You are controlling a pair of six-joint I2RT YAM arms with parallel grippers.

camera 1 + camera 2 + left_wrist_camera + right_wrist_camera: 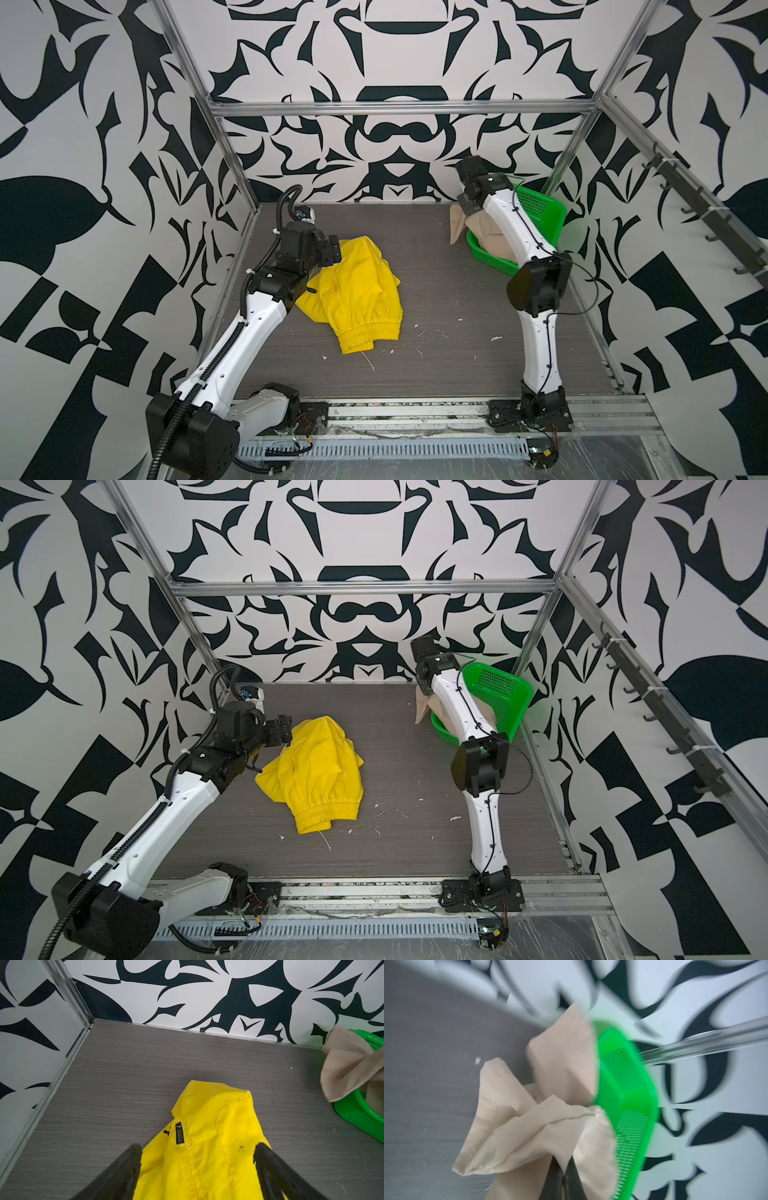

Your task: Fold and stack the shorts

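The yellow shorts [357,295] [320,771] lie crumpled on the table's left half, elastic waistband toward the front. My left gripper [332,249] [197,1147] hangs open at their far-left edge, high above the yellow cloth [207,1167], not closed on it. The beige shorts [459,226] [422,710] hang half out of the green basket [540,212] at the back right. My right gripper [563,1165] is shut on a fold of the beige shorts [550,1126], lifted above the basket's near rim. The white arm hides part of them in both top views.
The green basket [498,688] [623,1084] stands tilted in the back right corner against the frame post [569,145]. Metal frame rails edge the grey table [436,291] at left, back and right. White specks dot the table's front.
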